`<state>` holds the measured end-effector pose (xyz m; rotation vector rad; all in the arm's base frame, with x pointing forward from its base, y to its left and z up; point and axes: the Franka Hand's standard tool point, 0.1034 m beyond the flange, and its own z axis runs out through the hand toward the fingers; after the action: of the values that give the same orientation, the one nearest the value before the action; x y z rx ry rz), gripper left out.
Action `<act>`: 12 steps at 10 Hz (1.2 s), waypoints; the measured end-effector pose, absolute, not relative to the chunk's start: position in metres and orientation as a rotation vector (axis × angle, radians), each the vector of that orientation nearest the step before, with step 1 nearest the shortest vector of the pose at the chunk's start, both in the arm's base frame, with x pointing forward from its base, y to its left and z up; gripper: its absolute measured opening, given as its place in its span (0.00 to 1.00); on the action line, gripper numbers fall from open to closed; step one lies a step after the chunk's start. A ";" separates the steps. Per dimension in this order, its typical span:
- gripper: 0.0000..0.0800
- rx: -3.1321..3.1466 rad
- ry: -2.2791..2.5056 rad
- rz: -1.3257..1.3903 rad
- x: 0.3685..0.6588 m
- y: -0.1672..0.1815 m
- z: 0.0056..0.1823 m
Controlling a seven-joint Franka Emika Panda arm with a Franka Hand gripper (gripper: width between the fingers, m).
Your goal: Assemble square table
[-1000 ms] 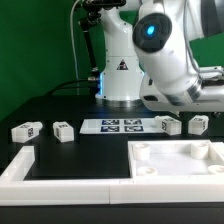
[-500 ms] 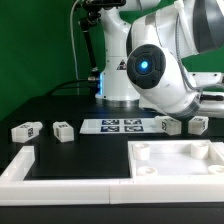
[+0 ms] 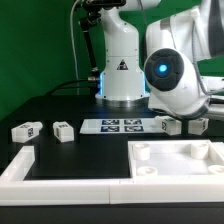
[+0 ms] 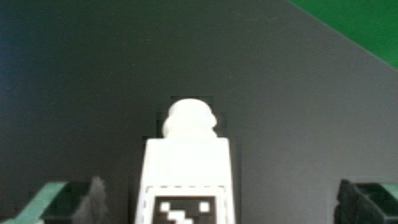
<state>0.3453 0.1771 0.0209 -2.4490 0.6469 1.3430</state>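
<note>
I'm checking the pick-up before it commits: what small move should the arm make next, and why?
Probably lower the open gripper straight down over the leg, then close on it. In the wrist view that leg shows between the spread fingers with nothing held, and in the exterior view the tabletop has no leg fitted in the sockets that show.

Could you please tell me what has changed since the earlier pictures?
The white robot arm lowered and swung toward the exterior view's right, near the two white block legs there. Nothing was gripped. All legs, the white square tabletop and marker board stayed put.
</note>
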 end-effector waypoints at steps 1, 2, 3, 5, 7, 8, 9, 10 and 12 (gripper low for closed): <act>0.81 -2.472 0.617 1.325 0.344 0.179 0.018; 0.81 -2.485 0.611 1.322 0.341 0.180 0.015; 0.81 -2.492 0.605 1.320 0.340 0.181 0.014; 0.81 -2.492 0.606 1.321 0.340 0.181 0.014; 0.78 -2.492 0.606 1.321 0.340 0.181 0.014; 0.54 -2.492 0.606 1.321 0.340 0.181 0.014; 0.35 -2.491 0.606 1.321 0.339 0.181 0.014; 0.35 -2.491 0.606 1.322 0.339 0.181 0.014; 0.36 -2.491 0.606 1.322 0.339 0.181 0.014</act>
<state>0.3394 0.1813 0.0138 -2.4911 0.6063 1.3217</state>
